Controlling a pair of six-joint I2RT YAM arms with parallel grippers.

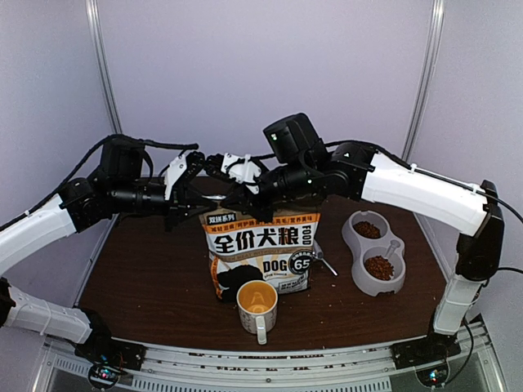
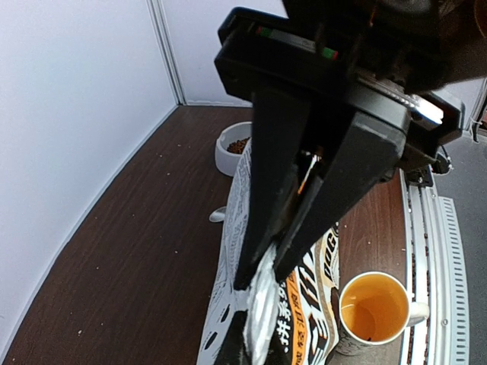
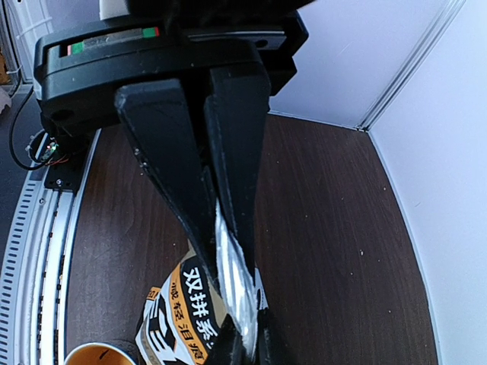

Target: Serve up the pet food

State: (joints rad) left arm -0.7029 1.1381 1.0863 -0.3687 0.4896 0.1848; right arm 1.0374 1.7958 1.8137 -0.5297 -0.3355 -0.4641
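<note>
The pet food bag (image 1: 260, 249), white, tan and orange with black characters and "DOG", stands upright mid-table. My left gripper (image 1: 211, 206) is shut on the left part of its top edge. In the left wrist view the left gripper (image 2: 262, 277) pinches the silvery lip of the bag (image 2: 308, 304). My right gripper (image 1: 245, 206) is shut on the same edge further right. The right wrist view shows the right gripper (image 3: 228, 255) clamping the silver strip of the bag (image 3: 183, 312). Reddish-brown pet food (image 1: 378, 267) lies in a grey double bowl (image 1: 359, 278) at the right.
A white mug (image 1: 257, 306) with an orange inside stands just in front of the bag, near the table's front edge. A spoon (image 1: 393, 248) rests in the double bowl. Pale walls close off the back and both sides.
</note>
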